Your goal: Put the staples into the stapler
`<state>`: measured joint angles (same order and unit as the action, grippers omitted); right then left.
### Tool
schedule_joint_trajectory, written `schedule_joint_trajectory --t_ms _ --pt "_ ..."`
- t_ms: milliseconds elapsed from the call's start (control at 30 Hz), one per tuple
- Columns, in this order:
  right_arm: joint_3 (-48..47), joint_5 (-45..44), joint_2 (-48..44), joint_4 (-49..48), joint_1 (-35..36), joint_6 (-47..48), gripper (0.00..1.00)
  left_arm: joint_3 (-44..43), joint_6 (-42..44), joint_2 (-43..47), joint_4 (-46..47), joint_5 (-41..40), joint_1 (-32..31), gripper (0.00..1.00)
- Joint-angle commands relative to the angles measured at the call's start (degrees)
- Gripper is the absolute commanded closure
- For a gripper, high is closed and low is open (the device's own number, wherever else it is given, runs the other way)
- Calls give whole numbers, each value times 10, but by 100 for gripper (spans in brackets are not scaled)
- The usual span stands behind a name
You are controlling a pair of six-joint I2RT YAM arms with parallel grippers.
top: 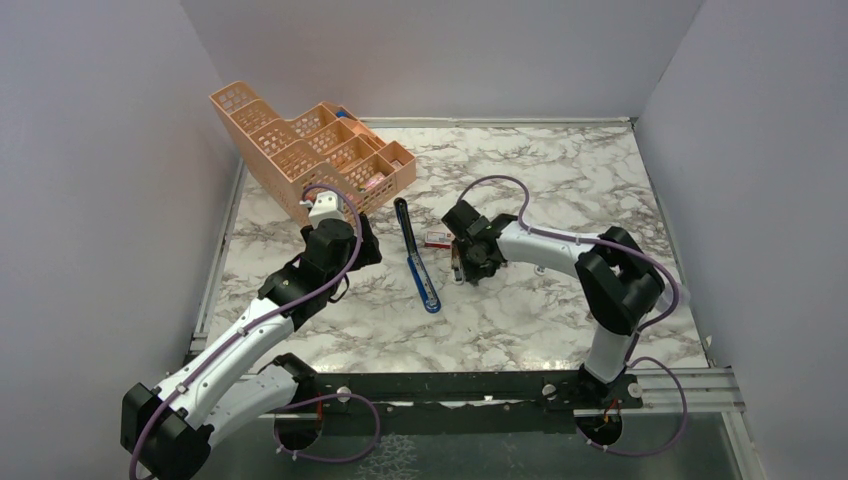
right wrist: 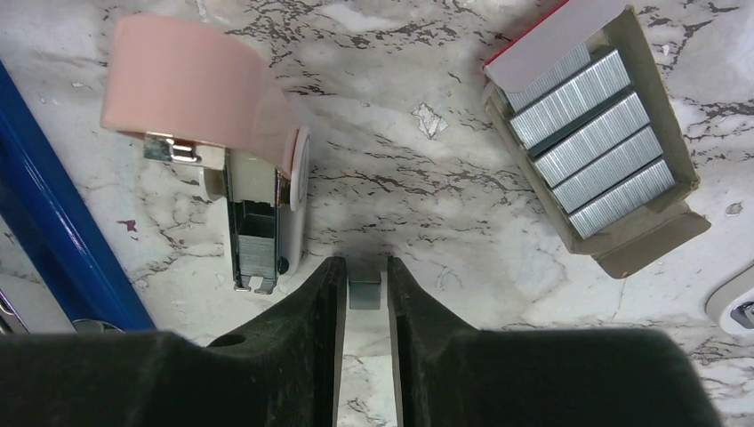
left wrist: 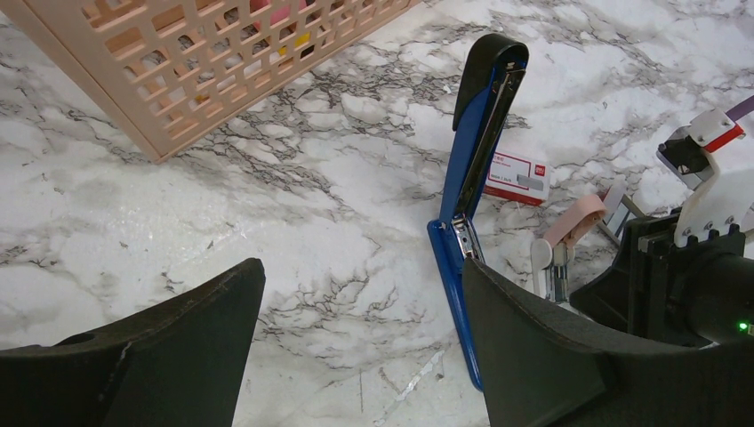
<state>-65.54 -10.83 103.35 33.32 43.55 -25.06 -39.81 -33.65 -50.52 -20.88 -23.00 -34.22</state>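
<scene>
Staples, apparently a short strip, between our right gripper's closing fingers; stapler lies hinged open for loading; left gripper spread wide.

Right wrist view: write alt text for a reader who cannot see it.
The right gripper is closing around a small grey strip of staples over a marble table. An open cardboard box holding rows of staples lies at upper right; a small pink-and-white stapler lies open at left, beside an edge of the blue stapler.
</scene>
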Motion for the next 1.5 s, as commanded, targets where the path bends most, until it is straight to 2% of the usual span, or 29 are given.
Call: schedule_joint_trajectory --t_ms 0,300,600,767,933,1067,1467 --pt "-18 6 24 43 2 -29 72 3 -4 10 2 -13 2 17" --pt "-26 3 28 76 2 -120 71 2 -4 6 3 -11 2 17" --pt "-26 -29 36 76 2 -145 74 3 -5 10 3 -11 2 17" --pt "-28 -35 39 71 2 -172 70 1 -3 8 2 -11 2 17" --pt "-15 -44 24 61 2 -207 70 0 -3 7 4 -11 2 17" --pt "-6 -34 16 38 2 -211 70 0 -3 7 3 -10 2 17" --pt "-17 -68 30 51 2 -196 73 0 -2 9 3 -11 2 17"
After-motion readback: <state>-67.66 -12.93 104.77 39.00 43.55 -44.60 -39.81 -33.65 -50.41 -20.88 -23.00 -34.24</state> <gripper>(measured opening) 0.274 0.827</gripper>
